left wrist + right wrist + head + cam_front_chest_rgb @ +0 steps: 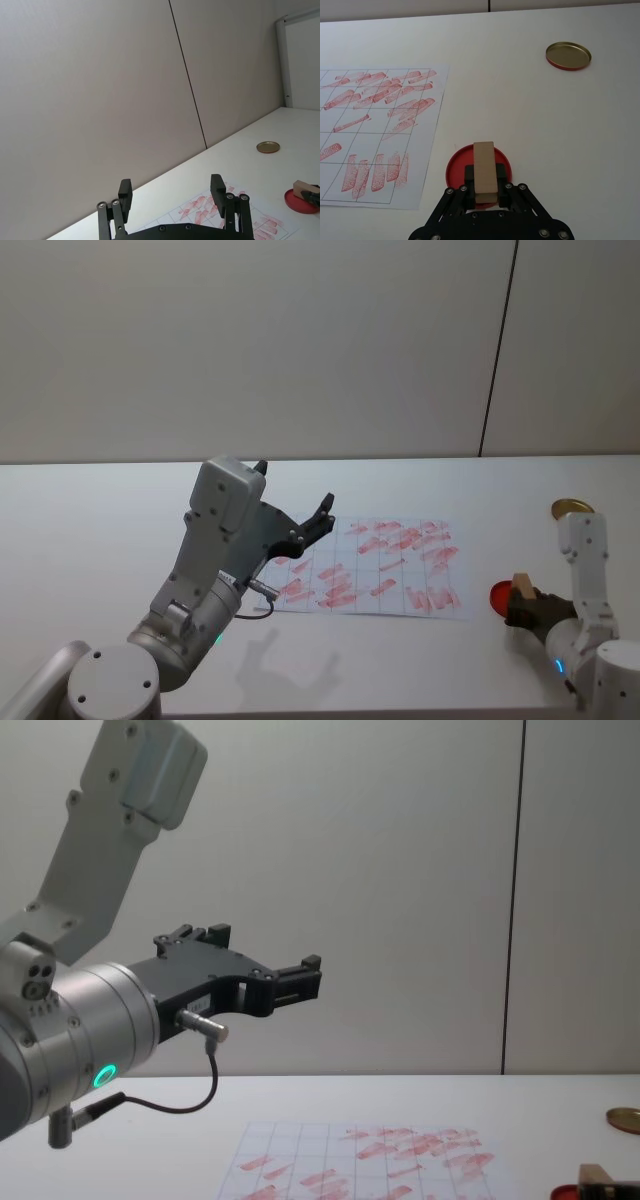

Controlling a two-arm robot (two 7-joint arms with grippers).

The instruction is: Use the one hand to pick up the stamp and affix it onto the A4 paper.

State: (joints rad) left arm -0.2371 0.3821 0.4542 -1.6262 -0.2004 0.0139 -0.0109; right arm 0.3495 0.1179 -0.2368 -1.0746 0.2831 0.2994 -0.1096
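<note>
Stamp, a small pale tan wooden block (485,172), sits clamped in our right black two-fingered gripper (485,186), its long axis pointing forward out of the fingers, over the flat red round disc (455,165). White gridded A4 paper (350,145) lies just off the hand's left side, so we carry it that way. Farther left, our left gripper (171,192) hangs spread, idle.

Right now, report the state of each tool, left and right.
Left tool: open, holding nothing.
Right tool: shut on the stamp, over the red disc.
</note>
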